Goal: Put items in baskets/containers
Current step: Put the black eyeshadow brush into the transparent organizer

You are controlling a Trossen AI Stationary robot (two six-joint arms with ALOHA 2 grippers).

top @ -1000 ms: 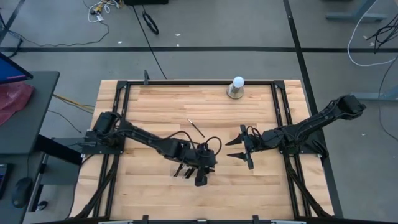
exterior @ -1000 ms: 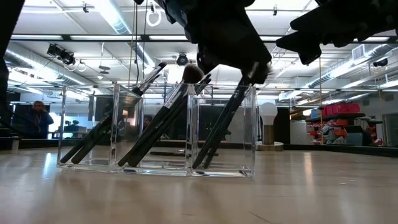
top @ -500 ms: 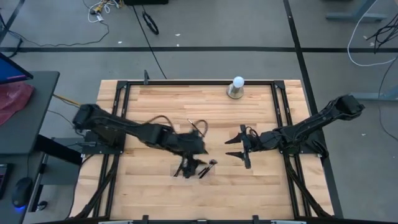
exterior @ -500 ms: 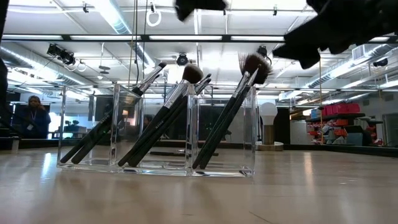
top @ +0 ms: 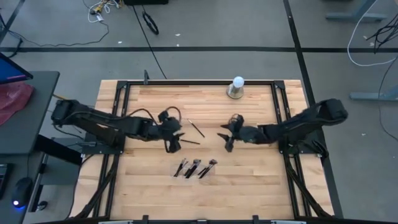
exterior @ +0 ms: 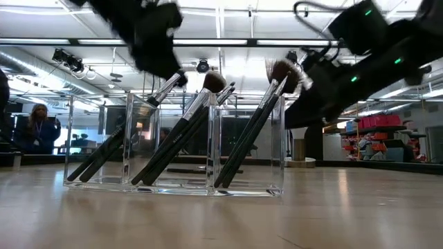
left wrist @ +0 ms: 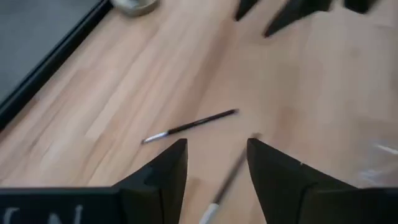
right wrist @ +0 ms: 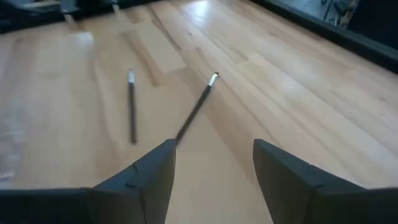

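- Left gripper (top: 173,142): I read it over the middle of the table (top: 143,186), fingers (left wrist: 161,177) spread apart and holding nothing. In its wrist view two loose brushes lie on the wood ahead of it, one between the fingertips.
- Right gripper (top: 226,138): I see it hanging near the table centre, facing the left gripper across a gap. Its fingers (right wrist: 146,171) are parted and empty.
- Loose brush A (top: 196,128): a thin dark stick lying flat on the wood, angled, just beyond the left gripper. In the right wrist view it shows a dark handle with a pale metal end (right wrist: 196,110).
- Loose brush B (top: 188,141): a second slim dark brush lying flat, just beside the left gripper's tips and near brush A without touching it, as far as I can tell.
- Clear container (top: 196,168): a see-through plastic holder standing on the near half of the table, well apart from both grippers. In the low view I count three upright compartments (exterior: 176,190) side by side.
- Stored brushes (exterior: 183,131): dark slim handles leaning at a slant in every compartment, bristle heads up. One head is rounded and brownish (exterior: 214,81), one is fuller and flared (exterior: 280,71), and one shows a silver ferrule (exterior: 166,86).
- White ball-shaped object (top: 237,86): it stands on a grey base at the far edge of the table.
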